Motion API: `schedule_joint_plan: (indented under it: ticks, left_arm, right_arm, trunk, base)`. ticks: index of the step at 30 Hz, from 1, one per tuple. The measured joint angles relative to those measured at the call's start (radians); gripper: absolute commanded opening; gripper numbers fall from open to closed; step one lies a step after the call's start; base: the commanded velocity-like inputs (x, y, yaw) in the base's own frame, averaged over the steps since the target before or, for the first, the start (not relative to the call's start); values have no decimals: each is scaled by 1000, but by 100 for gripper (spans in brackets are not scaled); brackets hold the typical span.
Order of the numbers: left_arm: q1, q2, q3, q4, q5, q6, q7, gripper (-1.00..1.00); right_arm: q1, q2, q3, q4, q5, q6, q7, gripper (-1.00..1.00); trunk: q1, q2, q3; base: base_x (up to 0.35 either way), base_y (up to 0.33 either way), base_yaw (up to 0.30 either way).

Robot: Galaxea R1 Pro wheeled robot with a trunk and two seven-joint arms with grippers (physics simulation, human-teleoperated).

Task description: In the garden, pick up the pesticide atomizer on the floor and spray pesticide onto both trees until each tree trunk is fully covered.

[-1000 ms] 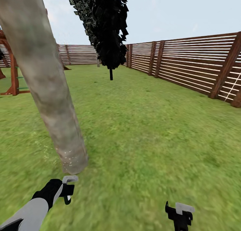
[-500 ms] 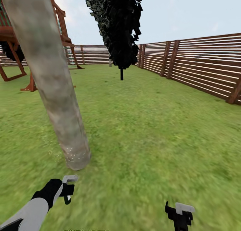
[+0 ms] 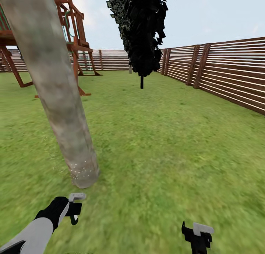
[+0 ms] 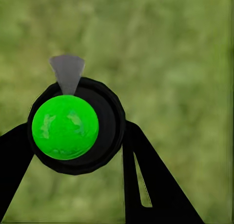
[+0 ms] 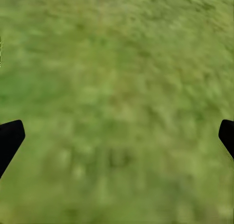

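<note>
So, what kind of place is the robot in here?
It looks like a fenced back garden: a grass lawn, a brown slatted wooden fence around it, a wooden play frame, and a thick grey-brown tree trunk close ahead.

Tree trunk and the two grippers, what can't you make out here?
- Tree trunk: head view's top edge cuts it off, crown unseen.
- Left gripper: a dark round body with a green ball fills the jaws; its label and sides are hidden.
- Right gripper: bottom edge crops it in head view.
- Grass: blurred.
</note>
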Motion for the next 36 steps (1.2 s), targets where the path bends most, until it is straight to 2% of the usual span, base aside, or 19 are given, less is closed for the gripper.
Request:
schedule_joint_plan:
  ticks: [5, 10, 12, 13, 14, 17, 18, 19, 21, 23, 24, 26, 27, 28, 29, 31, 32, 34, 36]
  left_arm:
    - [0, 1, 0, -2, 0, 0, 0, -100]
    - [-6, -7, 2, -23, 3, 5, -3, -100]
    - [-16, -42, -3, -28, 8, 11, -3, -100]
    - [-33, -73, -7, -53, 10, 20, -3, -100]
    - [-52, -81, -9, -69, 3, 43, -4, -100]
    - [-64, -64, -11, -96, -10, 85, -12, -100]
    - [-62, -28, -12, -139, 5, 99, -15, -100]
    - [-60, 8, -12, -153, -18, 102, -16, -100]
    - [-57, 7, -16, -160, -5, 113, -18, -100]
    - [-65, -38, -71, -170, 8, 122, -42, -100]
    - [-72, -56, -80, -177, 8, 136, -54, -100]
    - [-95, -59, -84, -187, -3, 191, -73, -100]
    - [-108, -50, -86, -192, -8, 219, -95, -100]
    - [-115, -14, -87, -201, -7, 235, -119, -100]
    - [-117, 20, -86, -205, -23, 237, -131, -100]
    - [-115, 62, -87, -207, -13, 241, -155, -100]
    - [-114, 63, -88, -207, -6, 243, -160, -100]
    - [-116, 37, -127, -208, 3, 246, -164, -100]
    - [-118, 17, -149, -213, 0, 246, -165, -100]
  right_arm:
    - [0, 0, 0, 0, 0, 0, 0, 100]
    - [0, -1, -2, 0, 0, 0, 0, 100]
    - [0, -1, -1, -1, 0, 0, 0, 100]
    - [0, -2, -1, -1, 0, 0, 0, 100]
    - [0, -3, -1, -1, 0, 0, 0, 100]
    - [0, -4, -1, -1, 0, 0, -1, 100]
    - [0, -5, -2, -1, 0, 0, -1, 100]
    - [0, -6, -1, -1, 0, 0, -1, 100]
    - [0, -6, -1, -1, 0, 0, -1, 100]
    - [0, -7, -1, -1, 0, 0, -1, 100]
    - [0, -8, -1, -1, 0, 0, -1, 100]
    - [0, -8, -1, -1, 0, 0, -1, 100]
    - [0, -8, -1, -1, 0, 0, -1, 100]
    - [0, -8, -1, -1, 0, 0, -1, 100]
    - [0, -8, -1, -1, 0, 0, -1, 100]
    - [0, -8, -1, -1, 0, 0, -1, 100]
    - [0, -8, -1, -1, 0, 0, -1, 100]
    - [0, -6, -2, -1, 0, 0, -1, 100]
    - [0, -6, -2, -1, 0, 0, -1, 100]
  trunk:
    - [0, 0, 0]
    - [0, 0, 0]
    - [0, 0, 0]
    - [0, 0, 0]
    - [0, 0, 0]
    - [0, 0, 0]
    - [0, 0, 0]
    - [0, 0, 0]
    - [0, 0, 0]
    - [0, 0, 0]
    - [0, 0, 0]
    - [0, 0, 0]
    - [0, 0, 0]
    - [0, 0, 0]
    - [0, 0, 0]
    - [0, 0, 0]
    - [0, 0, 0]
    - [0, 0, 0]
    - [0, 0, 0]
  base:
    - [5, -257, 274]
    - [0, -33, 272]
    - [0, -1, 93]
    - [0, 0, 16]
    - [0, 0, 8]
    - [0, 0, 3]
    - [0, 0, 0]
    - [0, 0, 0]
    - [0, 0, 0]
    - [0, 0, 0]
    - [0, 0, 0]
    - [0, 0, 0]
    - [0, 0, 0]
    - [0, 0, 0]
    - [0, 0, 0]
    - [0, 0, 0]
    - [0, 0, 121]
    - [0, 0, 217]
    - [0, 0, 262]
